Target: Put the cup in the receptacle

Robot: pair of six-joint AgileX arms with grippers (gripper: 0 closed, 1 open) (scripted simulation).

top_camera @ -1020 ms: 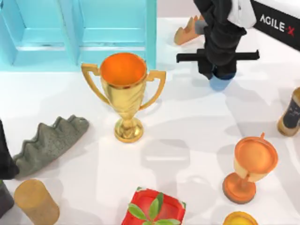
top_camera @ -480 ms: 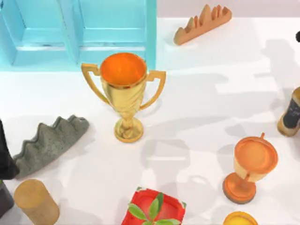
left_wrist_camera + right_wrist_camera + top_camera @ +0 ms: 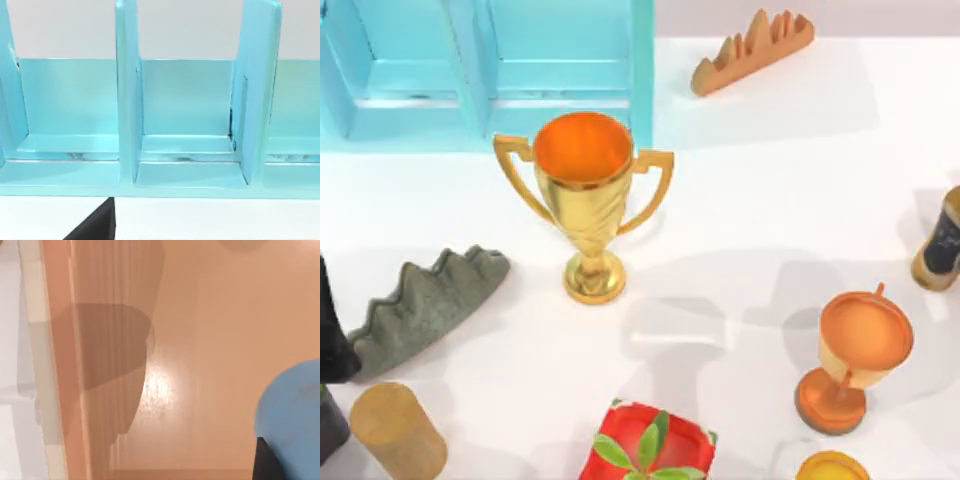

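Observation:
The cup (image 3: 292, 410), plain blue, sits very close in the right wrist view. My right gripper (image 3: 287, 457) is shut on it, with one dark finger (image 3: 264, 462) against its side. Behind the cup lies a tan surface with a pale edge along one side. I cannot make out the receptacle. My left arm (image 3: 330, 335) is parked at the table's left edge.
A turquoise divided rack (image 3: 490, 70) (image 3: 190, 105) stands at the back left. A gold trophy (image 3: 585, 200), a grey ridged block (image 3: 425, 300), a tan ridged block (image 3: 750, 50), an orange-topped goblet (image 3: 855, 355), a tan cylinder (image 3: 395, 430), a red box (image 3: 650, 445) and a bottle (image 3: 942, 240) also stand on the table.
My right arm, holding the cup at the table's back right a second ago, has left the top view with the cup. The rest has not moved.

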